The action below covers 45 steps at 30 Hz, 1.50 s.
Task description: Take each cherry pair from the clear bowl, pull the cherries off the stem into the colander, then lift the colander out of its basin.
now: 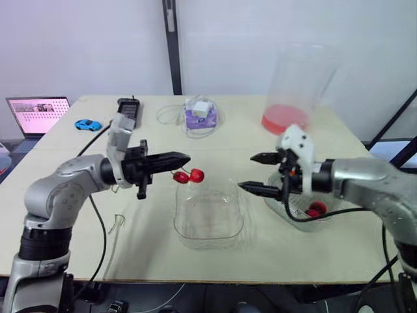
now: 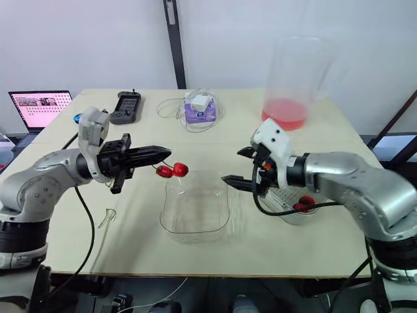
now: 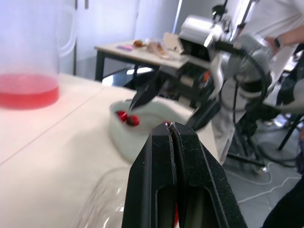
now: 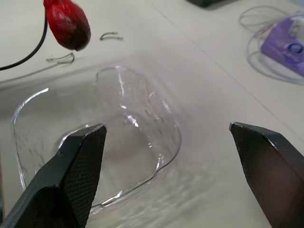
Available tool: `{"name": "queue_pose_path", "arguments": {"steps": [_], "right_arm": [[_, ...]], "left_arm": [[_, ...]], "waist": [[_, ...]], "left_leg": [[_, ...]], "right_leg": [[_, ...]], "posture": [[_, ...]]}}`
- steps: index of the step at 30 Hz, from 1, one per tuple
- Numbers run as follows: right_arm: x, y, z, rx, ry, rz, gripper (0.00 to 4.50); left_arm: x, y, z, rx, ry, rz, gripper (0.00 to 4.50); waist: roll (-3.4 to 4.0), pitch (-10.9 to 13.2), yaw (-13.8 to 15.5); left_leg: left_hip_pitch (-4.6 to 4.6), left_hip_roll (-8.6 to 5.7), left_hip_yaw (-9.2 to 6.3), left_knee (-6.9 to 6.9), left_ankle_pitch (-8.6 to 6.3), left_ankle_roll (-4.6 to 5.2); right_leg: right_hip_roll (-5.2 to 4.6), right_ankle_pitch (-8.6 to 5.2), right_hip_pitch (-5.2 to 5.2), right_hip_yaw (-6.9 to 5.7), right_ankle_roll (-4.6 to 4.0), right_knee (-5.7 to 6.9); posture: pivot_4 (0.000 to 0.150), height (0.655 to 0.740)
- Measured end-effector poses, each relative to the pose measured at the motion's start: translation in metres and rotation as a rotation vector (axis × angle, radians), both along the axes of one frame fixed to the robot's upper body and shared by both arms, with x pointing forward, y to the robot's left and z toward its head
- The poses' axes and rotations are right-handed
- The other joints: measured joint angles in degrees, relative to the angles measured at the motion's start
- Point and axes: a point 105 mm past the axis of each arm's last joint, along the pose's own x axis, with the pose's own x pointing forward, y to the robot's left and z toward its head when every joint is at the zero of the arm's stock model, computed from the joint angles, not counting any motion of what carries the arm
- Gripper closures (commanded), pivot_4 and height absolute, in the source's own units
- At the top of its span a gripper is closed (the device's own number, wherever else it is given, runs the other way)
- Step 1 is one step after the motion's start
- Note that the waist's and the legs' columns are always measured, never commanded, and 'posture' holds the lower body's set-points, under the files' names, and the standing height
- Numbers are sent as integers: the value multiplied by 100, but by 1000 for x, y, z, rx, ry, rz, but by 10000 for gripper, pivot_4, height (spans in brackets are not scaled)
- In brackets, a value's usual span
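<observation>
My left gripper (image 1: 187, 158) is shut on the stem of a red cherry pair (image 1: 189, 175), which hangs just above the far rim of the clear bowl (image 1: 208, 220). The bowl looks empty. Opposite it, my right gripper (image 1: 249, 172) is open, fingertips pointing at the cherries from a short gap away. Behind the right gripper sits the white colander (image 1: 298, 222) in its basin, with red cherries (image 1: 317, 208) inside. In the right wrist view, one cherry (image 4: 67, 22) hangs beyond the open fingers (image 4: 71, 166), over the bowl (image 4: 156, 156). The left wrist view looks past shut fingers (image 3: 161, 156) at the colander (image 3: 128, 142).
A tall clear container with red liquid (image 1: 292, 98) stands at the back right. A purple box with white cable (image 1: 199, 116), a black device (image 1: 129, 107), a blue toy car (image 1: 87, 124) and a laptop (image 1: 38, 114) sit along the back. Bare stems (image 4: 110, 36) lie left of the bowl.
</observation>
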Motion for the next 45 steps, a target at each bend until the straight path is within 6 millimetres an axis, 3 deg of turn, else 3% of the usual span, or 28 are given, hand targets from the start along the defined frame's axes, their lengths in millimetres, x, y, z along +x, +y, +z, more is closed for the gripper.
{"name": "queue_pose_path", "arguments": {"steps": [5, 15, 18, 20, 33, 35, 45], "right_arm": [[-8, 31, 6, 66, -49, 70, 520], [-19, 60, 1, 90, -2, 166, 520], [-17, 65, -1, 86, 5, 167, 8863], [-16, 67, 0, 91, 4, 171, 17390], [-16, 69, -4, 62, 13, 176, 17390], [-16, 69, -4, 59, 16, 176, 25836], [-15, 68, -5, 54, 18, 175, 25836]], "left_arm": [[0, -4, -5, -17, 17, 5, 45000], [-1, -12, -10, -10, 29, -20, 45000], [-2, -14, -11, -7, 28, -25, 45000], [-2, -16, -11, -7, 27, -32, 45000], [-4, -18, -10, -8, 19, -38, 45000], [-4, -19, -10, -8, 19, -39, 45000], [-4, -20, -8, -9, 13, -44, 45000]], "waist": [[0, 0, 19], [0, 0, 14], [0, 0, 17], [0, 0, 17], [0, 0, 16], [0, 0, 15], [0, 0, 15]], "left_leg": [[0, -1, -2, -2, 0, -1], [2, -1, -3, -3, 0, -1], [1, -2, -2, -2, 0, -1], [1, -2, -2, -2, 0, -1], [1, -2, -3, -2, 0, -1], [1, -2, -3, -2, 0, -1], [1, -1, -3, -2, 0, -1]], "right_leg": [[-2, 0, 0, -1, 0, 0], [-1, 0, 2, -2, 0, -1], [-2, 0, 2, -2, 0, -1], [-2, 0, 2, -2, 0, -1], [-2, 0, 2, -2, 0, -1], [-2, 0, 2, -2, 0, -1], [-2, 0, 2, -2, 0, -1]], "posture": [[1500, 7332], [1500, 7332], [1500, 7332], [1500, 7332], [1500, 7332], [1500, 7332], [1500, 7332]]}}
